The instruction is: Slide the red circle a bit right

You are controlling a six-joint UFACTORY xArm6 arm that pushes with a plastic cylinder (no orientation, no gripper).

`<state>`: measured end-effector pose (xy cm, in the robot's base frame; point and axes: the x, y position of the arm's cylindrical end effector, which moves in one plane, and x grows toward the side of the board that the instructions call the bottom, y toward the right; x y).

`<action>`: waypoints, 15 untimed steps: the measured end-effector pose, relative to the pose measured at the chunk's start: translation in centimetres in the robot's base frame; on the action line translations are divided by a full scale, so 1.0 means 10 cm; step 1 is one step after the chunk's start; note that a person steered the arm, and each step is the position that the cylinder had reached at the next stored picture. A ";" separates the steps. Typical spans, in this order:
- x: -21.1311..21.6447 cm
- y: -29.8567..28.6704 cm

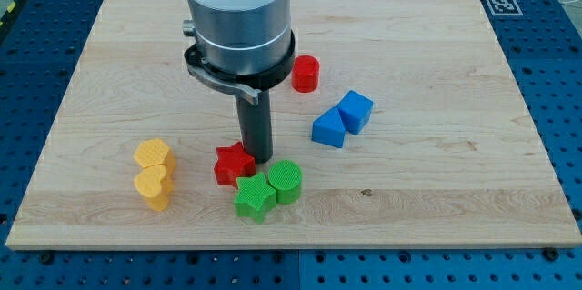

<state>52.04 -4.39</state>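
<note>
The red circle [306, 74] stands on the wooden board [436, 145], just right of the arm's grey body [239, 17]. My tip [258, 158] is well below and left of it, at the right edge of the red star [233, 164]. The tip touches or nearly touches the star; I cannot tell which.
A green circle [285, 180] and a green star [254, 196] sit just below the tip. Two blue blocks [355, 110] [328, 129] lie below right of the red circle. A yellow hexagon [154, 155] and a yellow heart [155, 186] are at the left.
</note>
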 end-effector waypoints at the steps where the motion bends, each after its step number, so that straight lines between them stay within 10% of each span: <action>1: -0.20 -0.06; 10: -1.70 0.40; 15: -1.38 1.03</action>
<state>38.21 5.89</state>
